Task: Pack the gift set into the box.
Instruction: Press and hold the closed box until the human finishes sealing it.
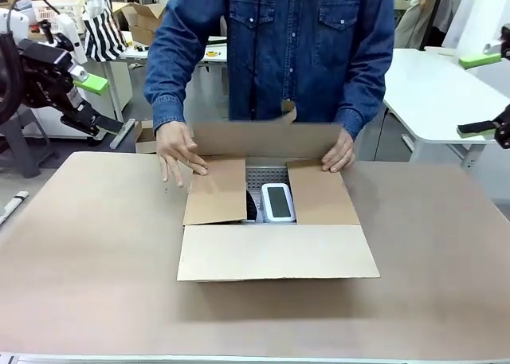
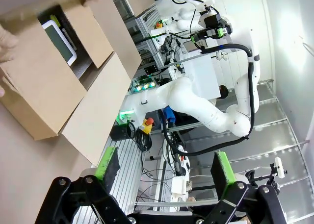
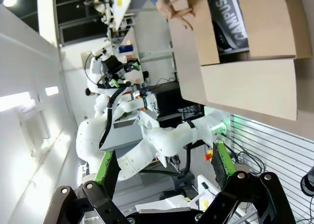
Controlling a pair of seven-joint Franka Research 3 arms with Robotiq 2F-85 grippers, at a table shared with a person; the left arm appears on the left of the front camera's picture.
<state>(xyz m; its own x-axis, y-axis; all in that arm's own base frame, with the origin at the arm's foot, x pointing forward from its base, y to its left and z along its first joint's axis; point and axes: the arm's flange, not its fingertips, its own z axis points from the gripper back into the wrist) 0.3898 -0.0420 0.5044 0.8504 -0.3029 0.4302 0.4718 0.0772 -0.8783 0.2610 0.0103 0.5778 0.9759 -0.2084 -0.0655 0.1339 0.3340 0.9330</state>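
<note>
The box (image 1: 279, 252) sits mid-table. Its two side flaps are folded inward and its far flap stands upright. Through the gap I see the gift set's perforated basket (image 1: 267, 175) inside, with the white grey-screened gadget (image 1: 278, 201) and a black item (image 1: 252, 209). The person's hands (image 1: 177, 153) rest on the left flap and at the far right corner. My left gripper (image 1: 100, 105) hangs open off the table's left edge. My right gripper (image 1: 478, 93) hangs open at the far right. The left wrist view shows its gripper (image 2: 164, 165) open, the box (image 2: 49, 87) and the gadget (image 2: 59, 40). The right wrist view shows its gripper (image 3: 164, 162) open and the box (image 3: 245, 82).
The brown tabletop (image 1: 96, 244) has free room around the box on all sides. A white table (image 1: 430, 93) stands behind on the right. A small cardboard box (image 1: 145, 137) sits on the floor beyond the far left edge.
</note>
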